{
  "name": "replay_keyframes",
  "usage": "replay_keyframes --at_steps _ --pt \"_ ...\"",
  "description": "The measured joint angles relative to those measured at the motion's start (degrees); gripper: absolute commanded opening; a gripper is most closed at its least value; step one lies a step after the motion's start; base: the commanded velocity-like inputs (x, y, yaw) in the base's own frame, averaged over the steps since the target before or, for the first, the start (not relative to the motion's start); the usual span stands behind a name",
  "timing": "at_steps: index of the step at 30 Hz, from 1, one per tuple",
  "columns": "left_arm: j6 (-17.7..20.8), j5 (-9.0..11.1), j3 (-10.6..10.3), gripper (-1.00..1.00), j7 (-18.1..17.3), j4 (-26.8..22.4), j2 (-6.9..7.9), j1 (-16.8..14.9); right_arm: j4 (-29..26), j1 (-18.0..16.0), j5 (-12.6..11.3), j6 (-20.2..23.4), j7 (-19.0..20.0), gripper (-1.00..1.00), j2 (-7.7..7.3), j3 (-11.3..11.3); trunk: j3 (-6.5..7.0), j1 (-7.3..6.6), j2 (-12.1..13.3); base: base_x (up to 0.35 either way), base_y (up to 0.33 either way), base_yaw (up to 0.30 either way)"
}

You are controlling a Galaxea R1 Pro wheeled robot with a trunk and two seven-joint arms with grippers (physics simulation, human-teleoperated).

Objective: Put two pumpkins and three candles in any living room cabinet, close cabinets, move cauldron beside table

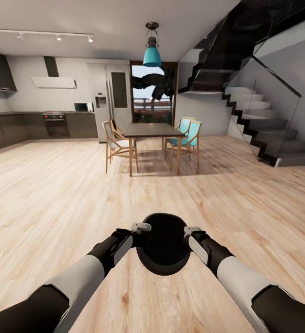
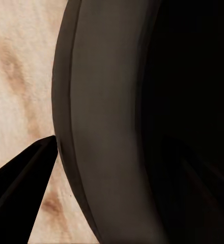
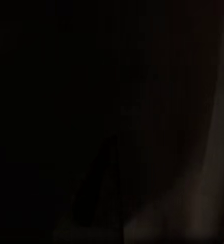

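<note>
The cauldron (image 1: 164,243) hangs between the two arms, clear of the floor by the look of its shadow, so the carry seems under way while the setting-down beside the coffee table is not yet done. No pumpkins, candles, cabinet or coffee table are in sight from here, so I cannot judge how that part of the job stands.

On the left, the left gripper (image 1: 140,230) presses against the pot's left rim; in its wrist view one dark finger (image 2: 20,188) lies outside the wall of the cauldron (image 2: 107,127), apparently pinching the rim, though I cannot tell for sure that it is clamped. On the right, the right gripper (image 1: 190,232) meets the opposite rim; its wrist view is nearly black, and its grip is not readable.

The pale wood plank floor (image 1: 55,194) runs wide and bare. Far left stands a dark kitchen run (image 1: 27,127) with an oven; in the middle a dark dining table (image 1: 153,130) with chairs under a teal pendant lamp (image 1: 152,53); to the right a black staircase (image 1: 263,134) with glass balustrade climbs away.
</note>
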Motion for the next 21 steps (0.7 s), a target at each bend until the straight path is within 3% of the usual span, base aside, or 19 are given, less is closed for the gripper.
replay_keyframes --at_steps 8,21 --pt "-0.12 0.01 0.02 -1.00 -0.05 0.06 0.00 0.00 -0.06 0.01 0.05 0.01 -0.06 -1.00 0.00 -0.01 0.00 0.01 0.00 0.235 0.000 -0.267" --pt "-0.13 -0.13 0.09 -1.00 -0.09 0.14 -0.05 -0.01 0.00 0.01 0.03 -0.01 0.01 -1.00 -0.02 0.02 0.00 0.03 0.00 0.014 0.000 -0.267"
